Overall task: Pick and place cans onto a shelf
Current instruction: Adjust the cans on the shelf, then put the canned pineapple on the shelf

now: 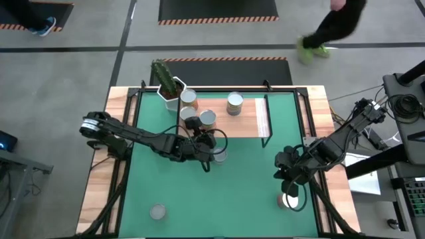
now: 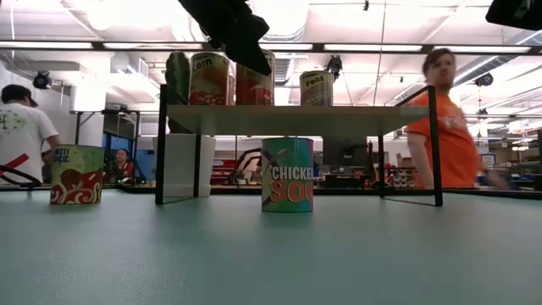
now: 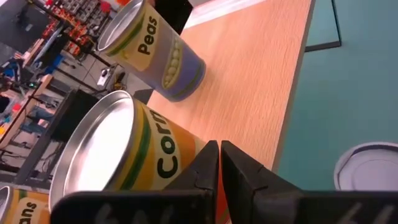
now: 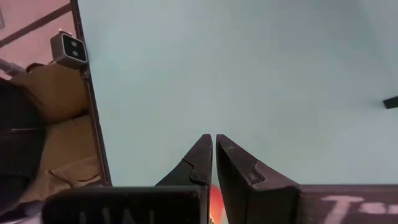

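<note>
Hovering over the green mat, people in the room behind.
Left gripper closed, empty, beside the corn can on the shelf; right gripper closed.

Four upright cans on shelf, others on mat

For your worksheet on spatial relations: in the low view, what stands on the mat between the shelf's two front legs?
A chicken soup can stands upright there on the green mat, in front of the shelf, nearer the middle. The low view shows it.

Bean can cut by frame corner; label partly unreadable.
</note>
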Controlling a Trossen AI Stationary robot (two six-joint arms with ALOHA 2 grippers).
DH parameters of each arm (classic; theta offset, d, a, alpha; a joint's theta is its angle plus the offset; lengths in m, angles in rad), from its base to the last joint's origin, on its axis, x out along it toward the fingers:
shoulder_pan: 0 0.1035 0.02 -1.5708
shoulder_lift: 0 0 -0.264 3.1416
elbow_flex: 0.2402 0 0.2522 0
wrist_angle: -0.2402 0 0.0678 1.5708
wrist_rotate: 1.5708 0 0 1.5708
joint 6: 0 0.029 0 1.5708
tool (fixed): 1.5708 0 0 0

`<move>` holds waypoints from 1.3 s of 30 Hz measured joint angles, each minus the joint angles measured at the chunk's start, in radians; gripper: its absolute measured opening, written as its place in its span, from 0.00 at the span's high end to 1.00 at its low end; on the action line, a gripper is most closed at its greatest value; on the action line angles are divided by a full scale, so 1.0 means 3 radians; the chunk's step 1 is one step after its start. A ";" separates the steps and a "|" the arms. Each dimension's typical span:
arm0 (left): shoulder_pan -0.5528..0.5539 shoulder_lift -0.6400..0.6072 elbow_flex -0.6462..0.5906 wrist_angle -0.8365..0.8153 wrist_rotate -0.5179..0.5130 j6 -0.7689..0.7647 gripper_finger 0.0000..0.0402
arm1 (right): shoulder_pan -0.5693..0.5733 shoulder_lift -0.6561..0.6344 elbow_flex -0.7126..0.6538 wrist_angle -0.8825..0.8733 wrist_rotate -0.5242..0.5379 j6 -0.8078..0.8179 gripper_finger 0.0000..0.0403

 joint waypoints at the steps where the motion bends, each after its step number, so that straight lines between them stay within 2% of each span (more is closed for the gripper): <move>1: -0.0001 0.0000 0.0000 0.0001 0.0000 0.0000 1.00 | 0.0000 -0.0001 0.0003 0.0000 -0.0001 0.0014 0.97; 18: 0.0069 0.0000 0.0001 0.0017 -0.0006 0.0009 1.00 | 0.0000 0.0004 0.0003 -0.0014 -0.0003 0.0023 0.97; 24: -0.0138 0.0000 0.0119 0.0058 0.0003 0.0030 1.00 | 0.0000 0.0004 0.0003 -0.0039 -0.0004 0.0061 0.97; 27: -0.0315 -0.0012 0.0214 0.0082 0.0007 0.0210 1.00 | -0.0002 0.0003 0.0003 -0.0185 -0.0100 0.0325 0.96; 29: -0.0442 -0.0047 0.0234 0.0161 0.0133 0.0403 1.00 | -0.0002 0.0003 0.0003 -0.0269 -0.0276 0.0515 0.93; 33: -0.0623 -0.0171 0.0188 0.0500 0.0624 0.0714 1.00 | 0.0025 0.0003 0.0003 -0.0261 -0.0505 0.0738 0.82; 36: -0.0678 -0.0221 0.0180 0.0594 0.0670 0.0759 1.00 | 0.0099 0.0004 0.0003 -0.0246 -0.0517 0.0760 0.72; 39: -0.0694 -0.0254 0.0178 0.0595 0.0671 0.0760 1.00 | 0.0213 0.0004 0.0003 -0.0251 -0.0381 0.0757 0.61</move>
